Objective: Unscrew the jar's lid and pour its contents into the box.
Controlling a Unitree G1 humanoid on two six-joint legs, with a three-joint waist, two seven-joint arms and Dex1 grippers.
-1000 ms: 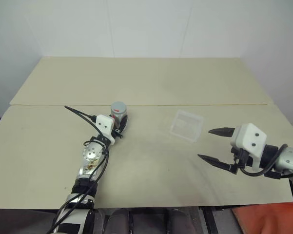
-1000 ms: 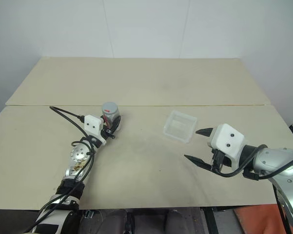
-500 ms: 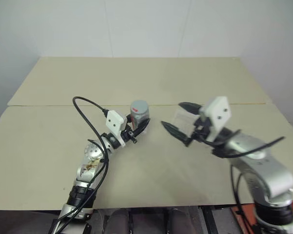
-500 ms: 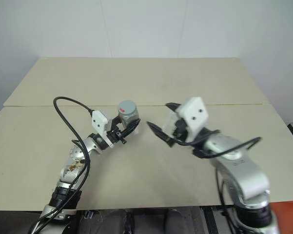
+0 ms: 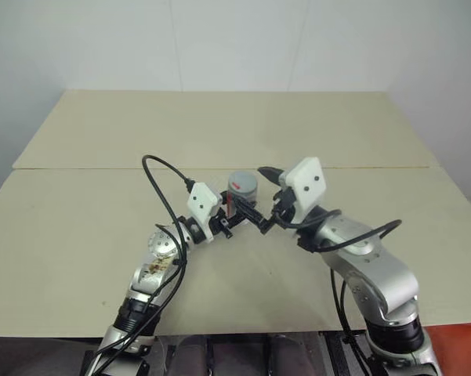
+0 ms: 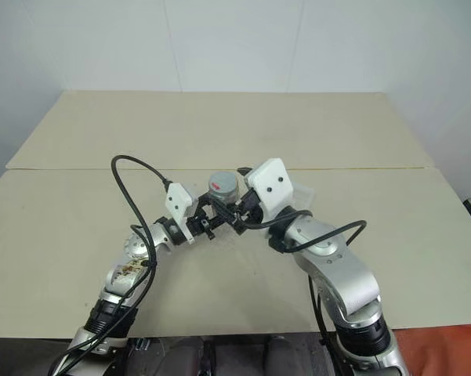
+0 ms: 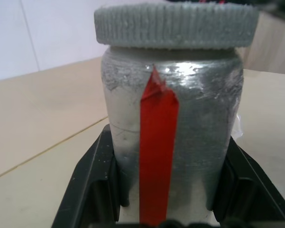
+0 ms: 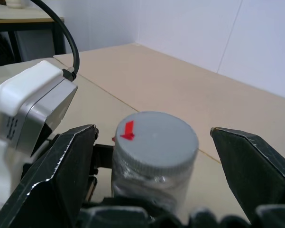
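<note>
1. Presently, the left hand (image 5: 233,211) was clamped on the jar (image 7: 173,123), gripping its lower body from both sides and holding it upright above the counter (image 5: 78,235).
2. The right hand (image 8: 151,156) stood with its fingers wide apart, one on each side of the lid (image 8: 155,142), neither visibly touching it.
3. The jar's long axis ran vertically; the lid sat on top, still screwed on, between the right fingers.
4. The box (image 6: 302,193) lay on the counter just behind the right hand.
5. Compared with one second earlier, the left hand had carried the jar toward the centre, and the right hand had swung in from the far right to bracket the lid.
</note>
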